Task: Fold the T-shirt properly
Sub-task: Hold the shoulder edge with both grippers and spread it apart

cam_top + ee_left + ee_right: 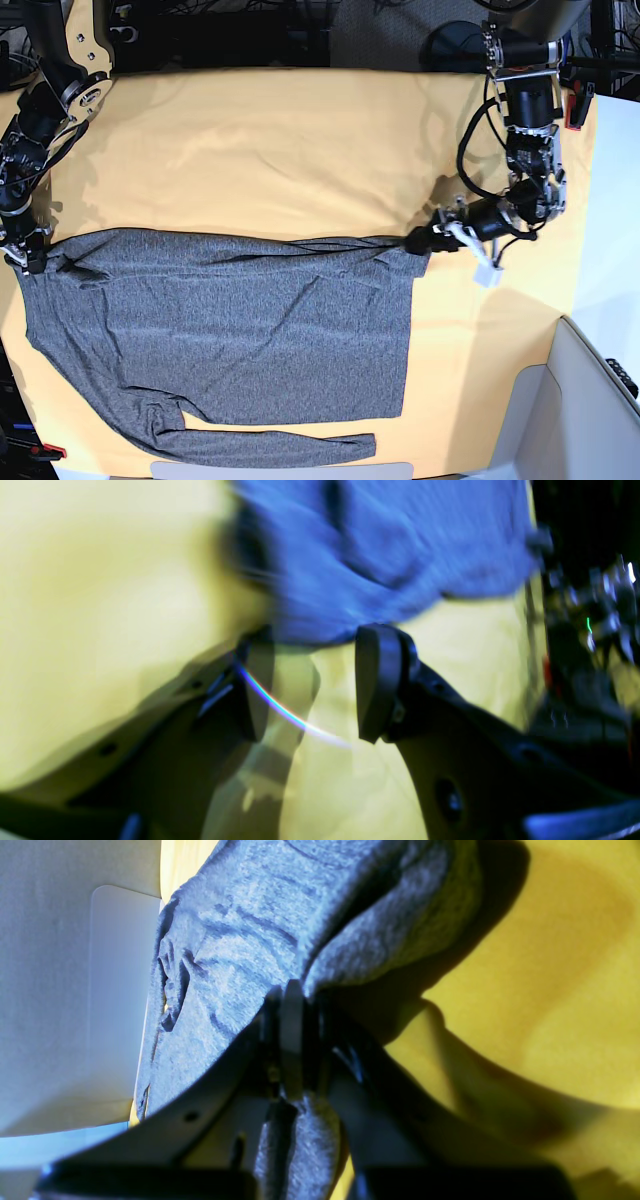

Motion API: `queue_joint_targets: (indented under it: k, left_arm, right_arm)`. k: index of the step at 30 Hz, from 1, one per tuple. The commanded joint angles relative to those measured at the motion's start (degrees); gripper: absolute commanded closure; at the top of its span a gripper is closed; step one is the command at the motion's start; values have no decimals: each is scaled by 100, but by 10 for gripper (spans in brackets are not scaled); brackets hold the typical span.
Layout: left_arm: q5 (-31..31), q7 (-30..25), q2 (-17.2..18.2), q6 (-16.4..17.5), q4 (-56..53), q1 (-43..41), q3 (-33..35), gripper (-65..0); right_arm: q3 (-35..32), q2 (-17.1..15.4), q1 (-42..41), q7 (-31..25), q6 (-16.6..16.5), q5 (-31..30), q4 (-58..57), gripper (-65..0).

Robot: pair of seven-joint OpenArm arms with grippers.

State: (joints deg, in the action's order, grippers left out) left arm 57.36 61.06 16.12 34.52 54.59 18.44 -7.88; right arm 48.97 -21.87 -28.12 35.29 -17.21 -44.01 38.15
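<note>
— How many shirts are out there?
— One T-shirt, grey, with one long sleeve I can count along the near edge.
— Cloths under it?
— One yellow-orange tablecloth.
— And the robot?
— Two arms, so two grippers: one left gripper and one right gripper

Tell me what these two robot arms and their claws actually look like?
Both are mostly black. The left arm has loose black cables looping beside it, silvery metal at the wrist, a red part near its top and a white piece by the left gripper. That gripper's fingers are flat, dark, rounded pads on black brackets with screw holes. The right arm has silvery-white parts above its black right gripper.
</note>
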Motion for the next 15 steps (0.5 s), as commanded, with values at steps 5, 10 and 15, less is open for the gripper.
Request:
queue_joint_targets:
  k: [5,10,15]
  left_arm:
    - [44,-106,159,-2,-188,130,-192,-265]
    - [44,-106,45,-2,-188,130,-157,-264]
    - [35,-106,-183,-2,-188,130,-148,-264]
  right_arm:
    - [4,-77,-23,27,47,-8,13,-11]
    - [4,-59,-23,27,47,-8,13,-11]
    - [4,-59,-23,27,47,-8,13,-11]
